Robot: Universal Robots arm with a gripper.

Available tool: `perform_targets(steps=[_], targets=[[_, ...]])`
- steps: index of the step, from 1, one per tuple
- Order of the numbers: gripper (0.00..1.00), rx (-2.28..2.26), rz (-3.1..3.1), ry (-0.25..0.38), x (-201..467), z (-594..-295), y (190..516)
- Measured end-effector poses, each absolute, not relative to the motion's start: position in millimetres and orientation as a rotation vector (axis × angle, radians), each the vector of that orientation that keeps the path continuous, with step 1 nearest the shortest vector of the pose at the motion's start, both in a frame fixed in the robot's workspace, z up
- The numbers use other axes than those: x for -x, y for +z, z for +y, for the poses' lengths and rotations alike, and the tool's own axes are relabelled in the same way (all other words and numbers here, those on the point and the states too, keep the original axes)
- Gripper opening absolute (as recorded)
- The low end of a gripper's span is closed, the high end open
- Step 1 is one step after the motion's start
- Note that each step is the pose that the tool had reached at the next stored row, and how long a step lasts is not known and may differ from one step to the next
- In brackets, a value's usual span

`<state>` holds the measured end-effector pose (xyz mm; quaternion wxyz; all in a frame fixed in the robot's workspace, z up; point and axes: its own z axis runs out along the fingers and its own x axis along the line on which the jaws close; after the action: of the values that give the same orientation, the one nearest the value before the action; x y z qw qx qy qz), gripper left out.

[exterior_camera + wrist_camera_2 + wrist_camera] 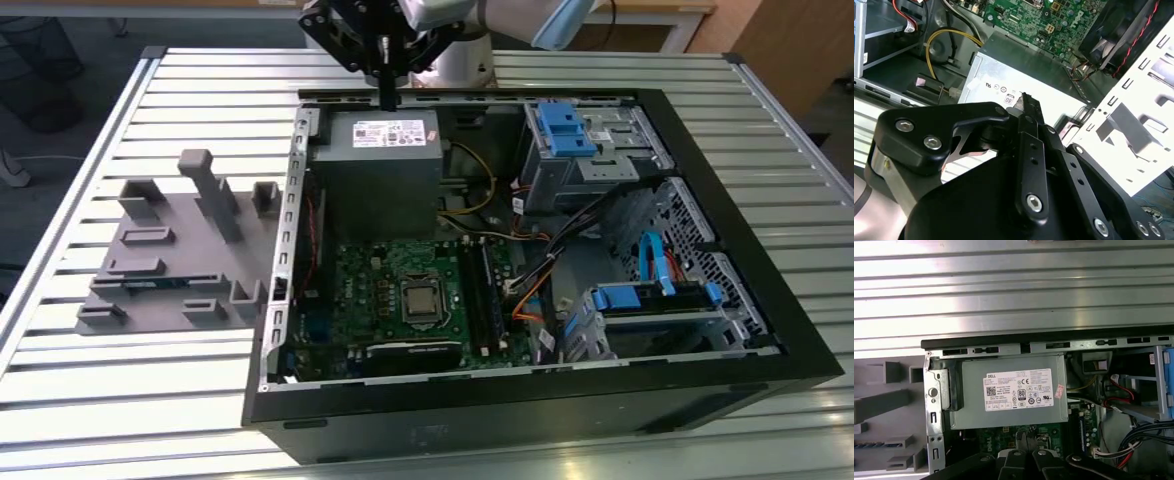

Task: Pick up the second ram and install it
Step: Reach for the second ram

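Nearest, the open computer case (441,425) lies on the slatted table (120,400); the gripper (388,98) hangs over its far edge, above the power supply (378,165). The second ram (150,284) rests in a grey holder (220,215) by the table's edge at the exterior view's left. In both wrist views the fingers (1029,107) meet, gripping nothing.

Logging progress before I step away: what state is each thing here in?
gripper: shut, empty, over the power supply.
computer case: open, side panel off.
second ram: lying in the gray holder, not yet picked up.
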<state>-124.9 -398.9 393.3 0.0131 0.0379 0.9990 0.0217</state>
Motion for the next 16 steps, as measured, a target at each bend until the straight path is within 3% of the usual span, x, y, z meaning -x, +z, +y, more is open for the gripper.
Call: perform_targets(steps=[16], targets=[[0.11,-0.118,3.112,0.068,128.8,-398.9,393.3]])
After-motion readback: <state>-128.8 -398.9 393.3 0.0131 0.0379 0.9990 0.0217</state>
